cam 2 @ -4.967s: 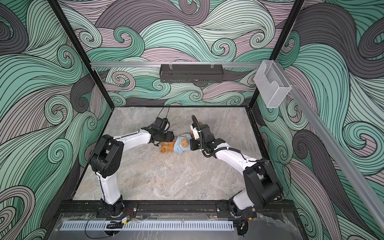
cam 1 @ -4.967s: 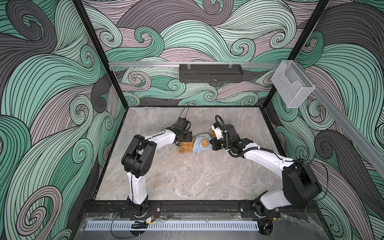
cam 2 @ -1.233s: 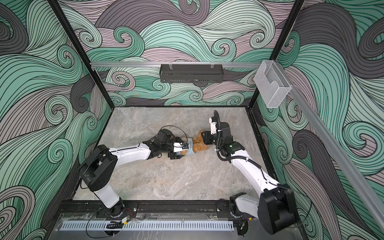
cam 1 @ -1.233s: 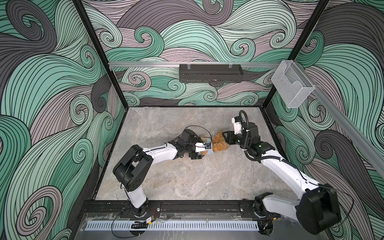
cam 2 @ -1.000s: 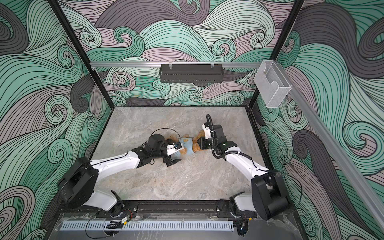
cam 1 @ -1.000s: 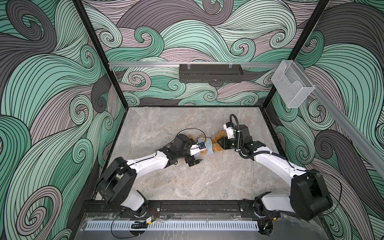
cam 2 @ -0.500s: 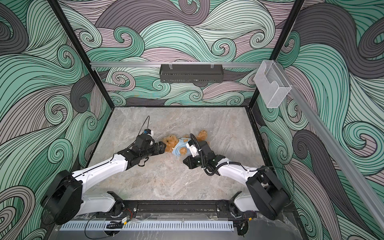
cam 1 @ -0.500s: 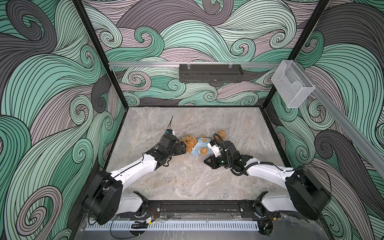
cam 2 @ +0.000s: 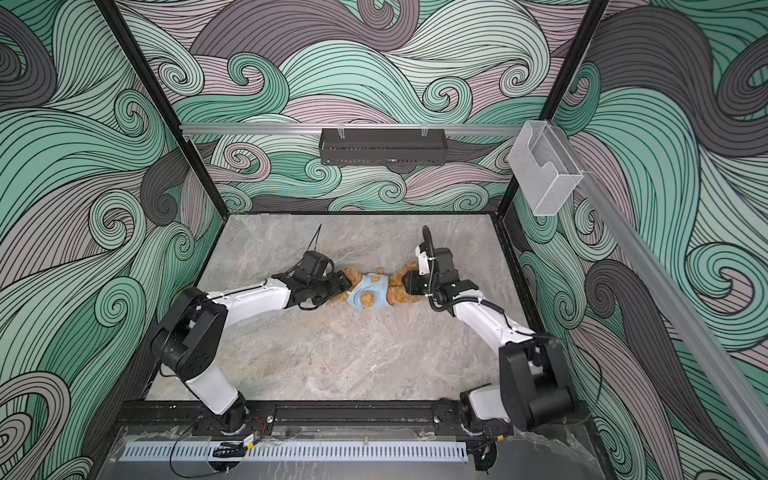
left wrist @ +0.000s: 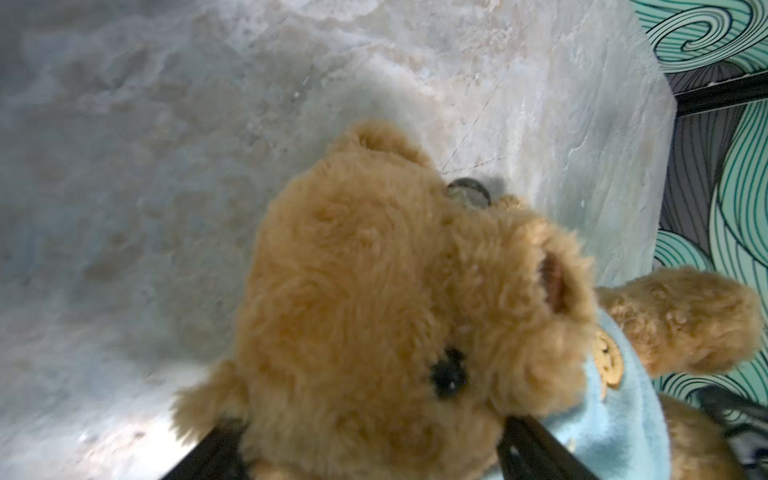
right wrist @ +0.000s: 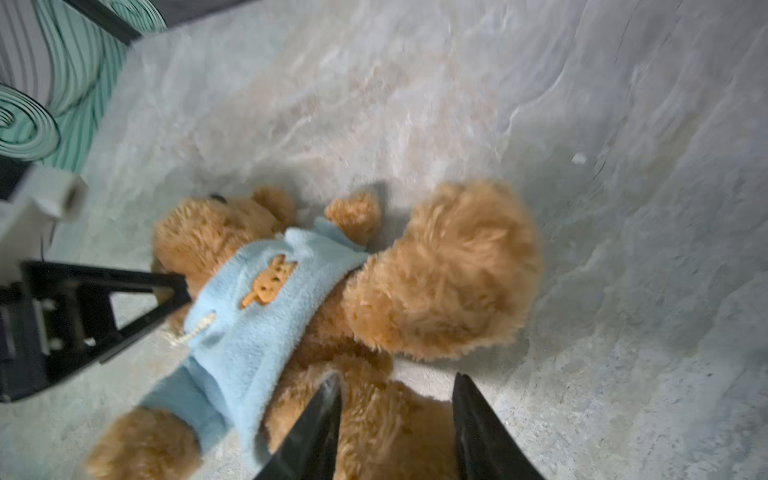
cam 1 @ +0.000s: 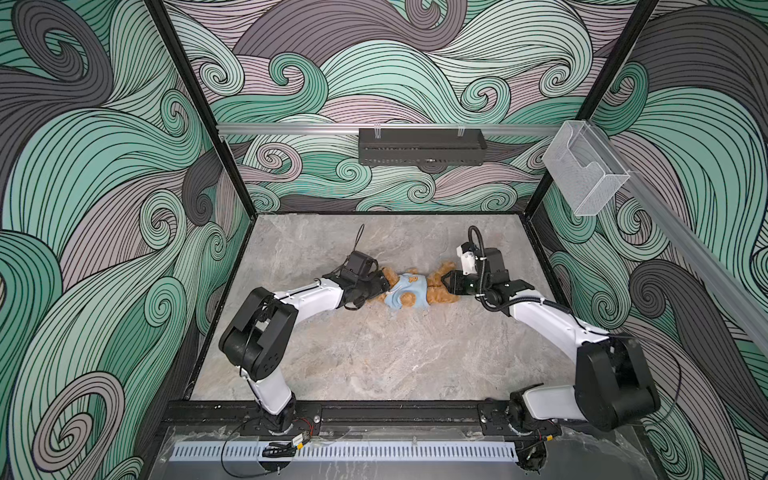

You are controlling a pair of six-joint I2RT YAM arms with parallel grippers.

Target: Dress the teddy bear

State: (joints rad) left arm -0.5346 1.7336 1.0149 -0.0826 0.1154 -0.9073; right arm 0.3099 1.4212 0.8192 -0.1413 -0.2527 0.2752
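Teddy bear [cam 1: 437, 293], dressed in a light-blue garment [cam 1: 417, 287], lies on the table [cam 1: 374, 353]; left gripper [cam 1: 385, 286] straddles its head, jaws wide, squeeze unclear; right gripper [right wrist: 395, 380] stands parted over its leg.

No legible text, label, brand, number or sign anywhere in view. Only a wordless orange bear-shaped patch [right wrist: 270, 280] sewn on the light-blue garment [right wrist: 257, 332] of the teddy bear [right wrist: 440, 270], its small dark marks too blurred to read.
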